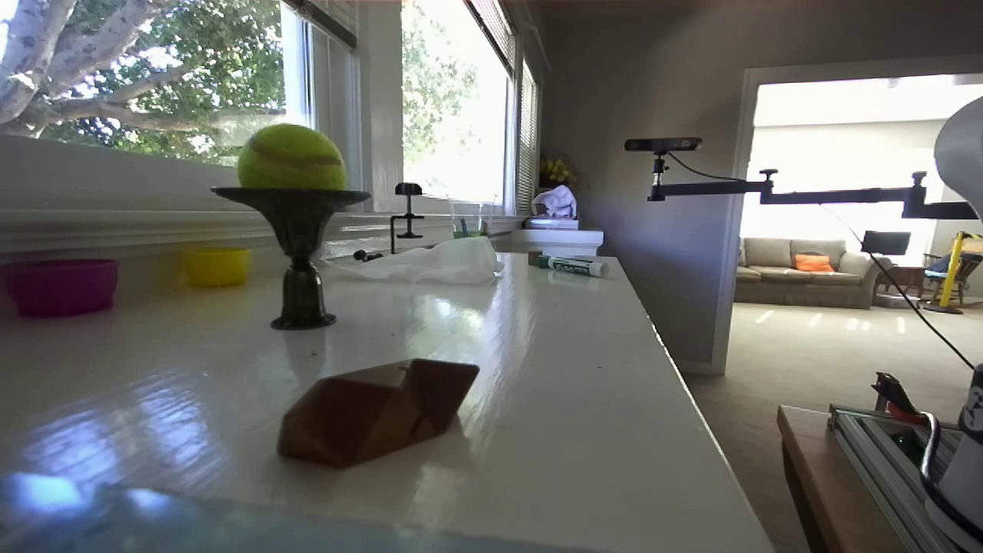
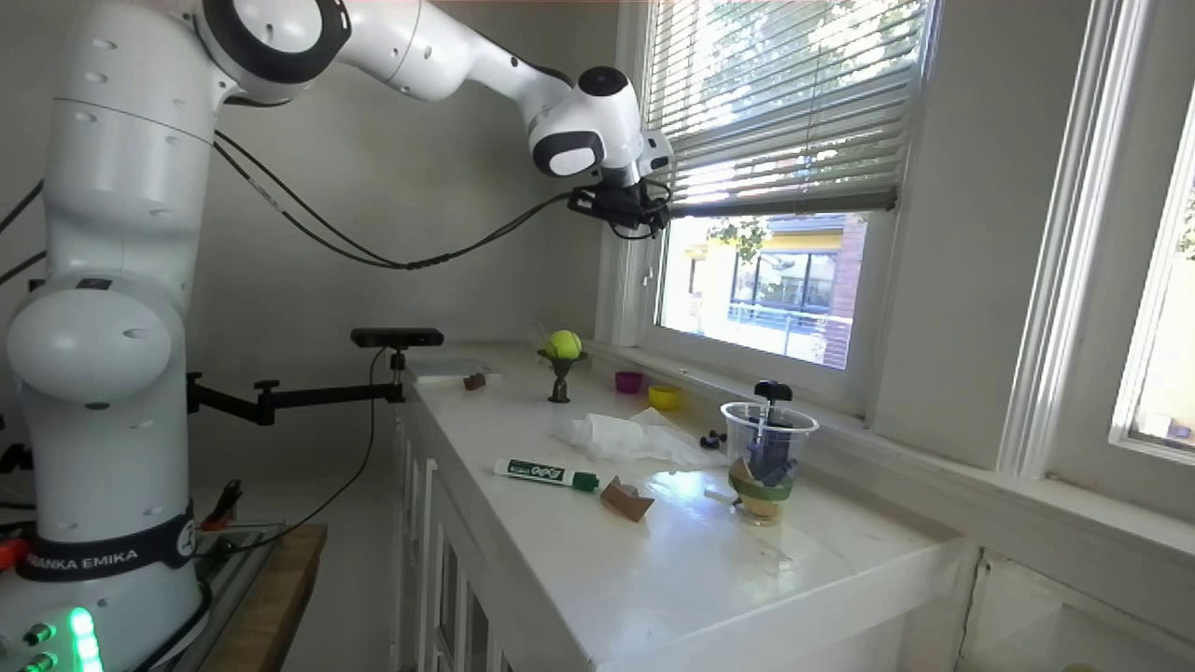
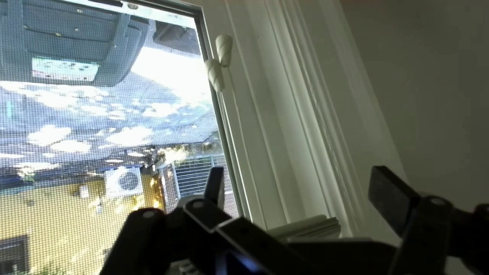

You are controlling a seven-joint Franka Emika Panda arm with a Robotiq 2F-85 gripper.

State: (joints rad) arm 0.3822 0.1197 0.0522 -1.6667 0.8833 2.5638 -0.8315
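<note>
High in front of the window, my gripper point(image 2: 644, 219) hangs at the end of the raised arm, close to the lower edge of the blind point(image 2: 784, 202). In the wrist view the gripper point(image 3: 298, 169) is open, its fingers point(image 3: 391, 198) wide apart and nothing held between them. Beyond them are the white window frame point(image 3: 282, 114), two cord tassels point(image 3: 224, 49) and the end of the folded blind point(image 3: 311, 228). Well below, on the white counter, a tennis ball point(image 1: 292, 157) rests on a dark metal goblet point(image 1: 299, 253), seen in both exterior views.
On the counter point(image 2: 747, 579) are a green-capped marker point(image 2: 541, 473), brown faceted pieces point(image 2: 626, 499), a crumpled white cloth point(image 2: 621, 434), a purple bowl point(image 2: 628, 381), a yellow bowl point(image 2: 664, 398) and a clear cup point(image 2: 767, 457). A camera on an arm point(image 2: 397, 338) stands beside the counter.
</note>
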